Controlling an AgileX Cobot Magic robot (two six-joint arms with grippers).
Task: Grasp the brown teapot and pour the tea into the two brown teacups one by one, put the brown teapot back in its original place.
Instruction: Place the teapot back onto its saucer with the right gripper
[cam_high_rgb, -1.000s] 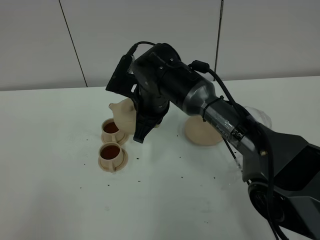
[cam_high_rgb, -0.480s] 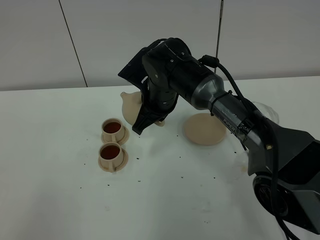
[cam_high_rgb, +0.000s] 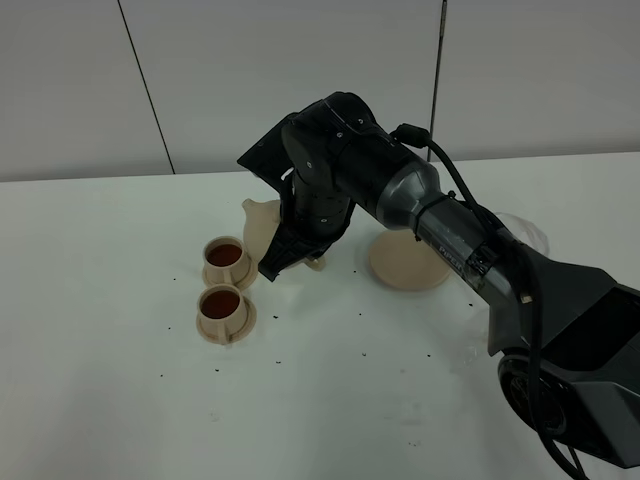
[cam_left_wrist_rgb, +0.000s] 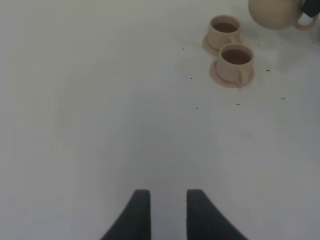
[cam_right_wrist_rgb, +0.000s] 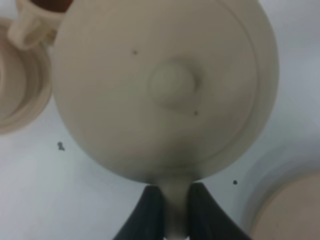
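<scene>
Teapot (cam_high_rgb: 262, 226), the brown one, hung in the middle of the exterior high frame, just to the right of the two brown teacups (cam_high_rgb: 226, 288) and above the white table (cam_high_rgb: 100, 400). The right gripper (cam_right_wrist_rgb: 169, 210) was closed on its loop handle, as the right wrist picture showed. The pot was held nearly level, probably because both cups already had dark tea in them and no more pouring was needed. The round tan saucer (cam_high_rgb: 405, 262), which I judge to be its original place, lay empty right of centre, partly behind the arm. Compared with a little earlier, the pot had lifted away from the upper cup and moved a little to the right, toward that saucer. The left gripper (cam_left_wrist_rgb: 164, 207) was open with nothing between its fingers, well apart from the cups.
</scene>
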